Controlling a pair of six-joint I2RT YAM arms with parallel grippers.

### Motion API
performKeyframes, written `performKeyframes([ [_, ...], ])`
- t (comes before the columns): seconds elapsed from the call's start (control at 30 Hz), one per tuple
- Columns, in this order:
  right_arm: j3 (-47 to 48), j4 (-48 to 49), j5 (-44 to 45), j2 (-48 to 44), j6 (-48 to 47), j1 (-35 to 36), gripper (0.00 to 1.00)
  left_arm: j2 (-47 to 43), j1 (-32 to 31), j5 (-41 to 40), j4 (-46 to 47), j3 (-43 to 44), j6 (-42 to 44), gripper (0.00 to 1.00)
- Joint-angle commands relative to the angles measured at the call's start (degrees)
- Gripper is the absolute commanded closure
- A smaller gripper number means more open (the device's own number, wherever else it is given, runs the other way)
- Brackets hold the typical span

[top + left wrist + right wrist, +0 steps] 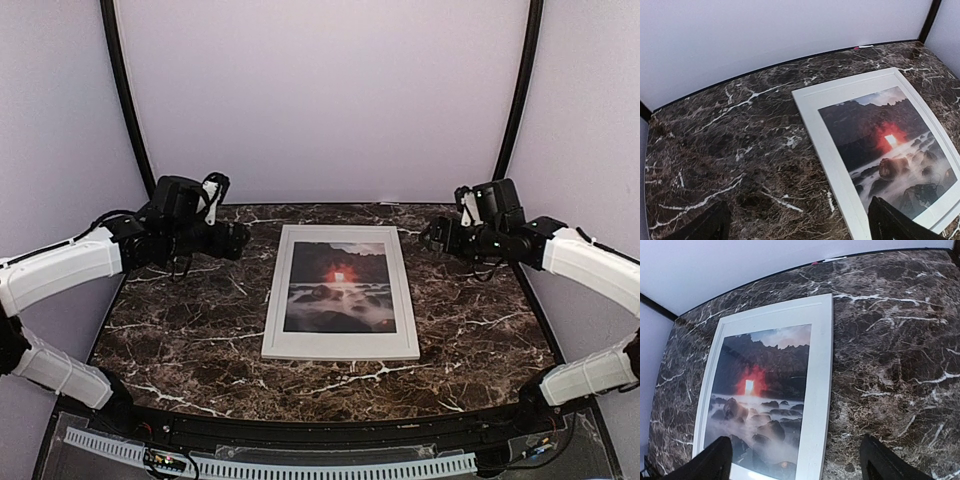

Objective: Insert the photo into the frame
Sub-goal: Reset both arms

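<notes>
Glossy paper like the photo [339, 288] is probably light, thin and bendy, and its sheen may slip or smudge, so an edge or corner looks the safest place to pinch. The frame [340, 349] seems stiff and heavier, best taken by its white border. The photo lies flat inside the frame at the centre of the top view, on the dark marble surface [180, 330]. The left hand [238, 240] hovers at middle left and the right hand [432, 237] at middle right, both well apart from the frame, fingers spread wide, holding nothing.
</notes>
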Motion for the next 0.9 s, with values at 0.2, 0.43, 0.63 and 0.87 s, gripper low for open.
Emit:
performKeyframes([
  [0.2,7.51,-10.07,8.62,1.81,-12.54,-0.11,0.01,-13.68,9.81,3.09,-1.6,-6.33,-9.0,0.01],
  [0.43,6.2,-9.09,10.18,-3.63,-14.36,-0.13,0.01,-20.76,10.45,0.57,-4.54,-8.32,-6.82,0.01],
  [0.63,3.45,-9.7,11.74,-10.61,-14.95,-0.12,0.01,-29.06,10.52,0.08,-2.94,-12.0,-5.1,0.01],
  [0.87,1.88,-9.8,12.9,-17.29,-14.86,-0.11,0.01,-33.55,10.54,0.22,-2.91,-13.8,-4.85,0.01],
])
